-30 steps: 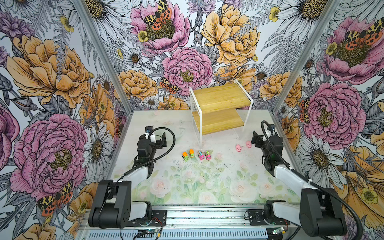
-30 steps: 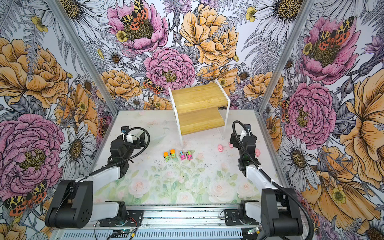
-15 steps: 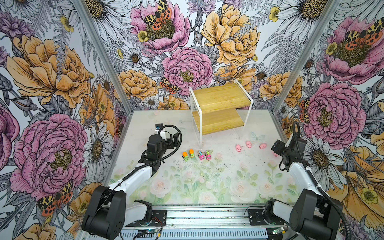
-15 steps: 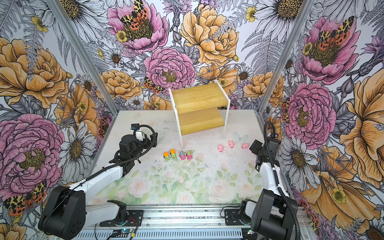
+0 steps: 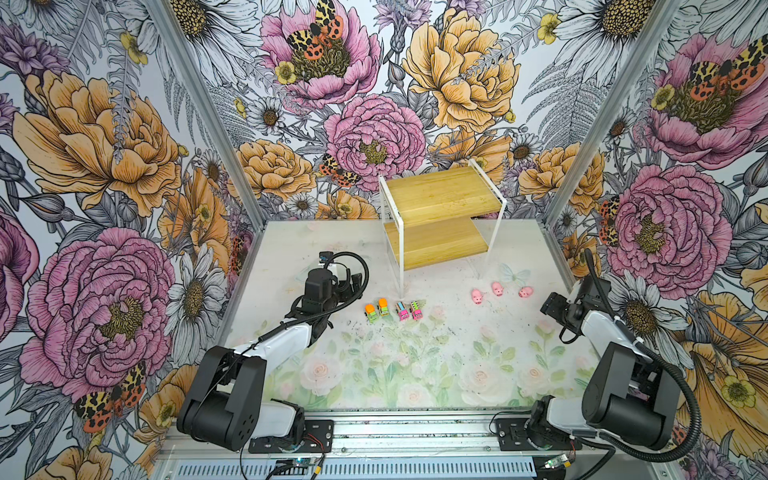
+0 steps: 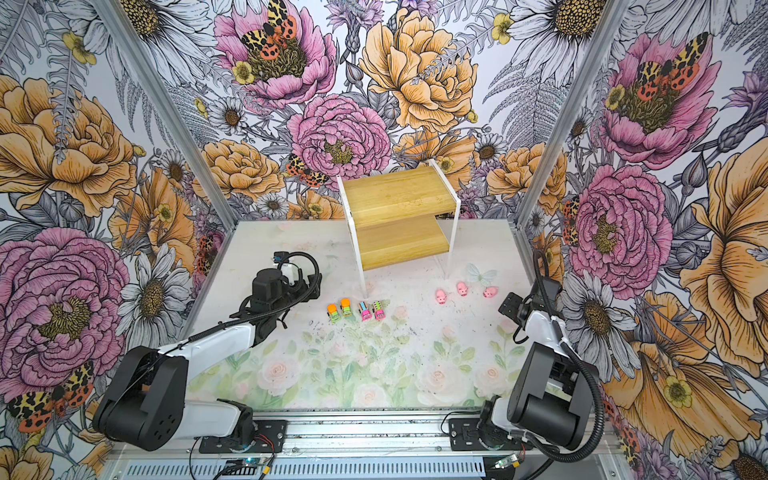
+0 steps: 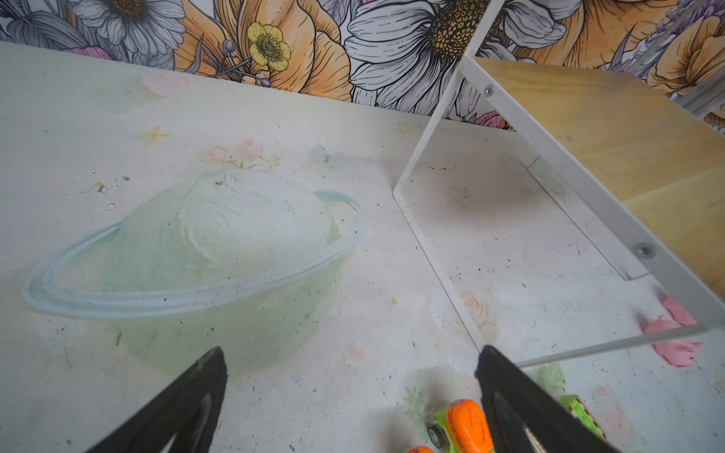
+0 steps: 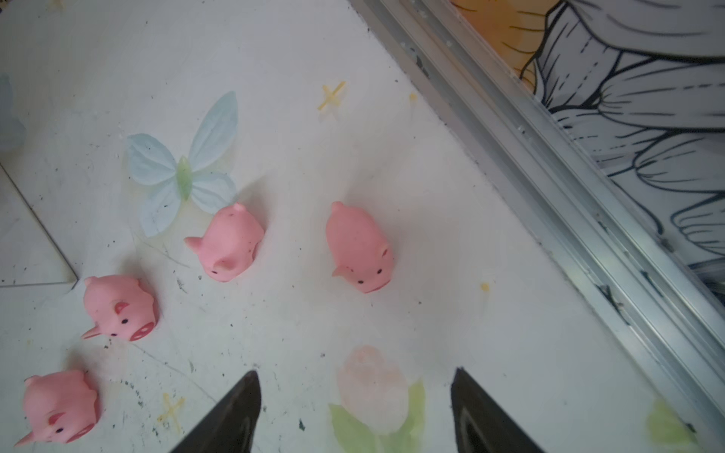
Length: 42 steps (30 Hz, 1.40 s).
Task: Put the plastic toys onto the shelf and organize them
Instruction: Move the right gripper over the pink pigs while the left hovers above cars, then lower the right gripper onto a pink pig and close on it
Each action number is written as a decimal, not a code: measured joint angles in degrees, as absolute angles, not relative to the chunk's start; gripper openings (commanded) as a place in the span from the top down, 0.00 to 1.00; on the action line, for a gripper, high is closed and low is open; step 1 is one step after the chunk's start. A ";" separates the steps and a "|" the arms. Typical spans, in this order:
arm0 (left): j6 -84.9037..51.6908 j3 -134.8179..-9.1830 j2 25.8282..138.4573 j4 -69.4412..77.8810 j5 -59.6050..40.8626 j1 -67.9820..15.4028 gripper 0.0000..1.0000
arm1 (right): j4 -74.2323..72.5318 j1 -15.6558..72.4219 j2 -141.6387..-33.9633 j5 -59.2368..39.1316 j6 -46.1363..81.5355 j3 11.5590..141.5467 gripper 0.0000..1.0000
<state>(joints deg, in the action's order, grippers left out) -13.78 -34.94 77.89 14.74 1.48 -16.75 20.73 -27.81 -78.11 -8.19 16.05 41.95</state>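
Four pink pigs (image 8: 229, 245) and four toy trucks (image 5: 383, 306) stood on the table (image 5: 415, 365) before the shelf (image 5: 440, 199); left gripper (image 7: 351, 353) and right gripper (image 8: 355, 370) gaped wide, empty.

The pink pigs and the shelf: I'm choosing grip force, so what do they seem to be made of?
Pink pigs: probably soft rubbery plastic, matte; smooth rounded moulded bodies, no sharp glints. Shelf boards: light wood, maybe bamboo, satin; fine lengthwise grain streaks. Shelf frame: thin white bars, likely painted metal; screw heads show.
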 measured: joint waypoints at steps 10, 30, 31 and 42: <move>-13.56 -34.94 77.91 14.72 1.45 -16.75 0.01 | 22.26 -31.57 -84.12 -11.25 12.80 43.81 0.35; -12.08 -36.88 80.47 13.43 1.34 -18.52 0.01 | 23.03 -33.45 -93.30 -15.31 8.10 49.43 0.44; -12.01 -36.88 80.47 13.43 1.34 -18.52 0.01 | 23.07 -33.45 -93.51 -15.35 7.99 49.80 0.44; -12.01 -36.88 81.14 13.43 1.48 -18.52 0.01 | 23.94 -32.16 -97.03 -15.49 7.84 53.23 0.48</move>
<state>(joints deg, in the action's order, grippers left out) -12.01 -36.88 81.14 13.43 1.48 -18.52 23.94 -32.16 -97.03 -15.49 7.84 53.23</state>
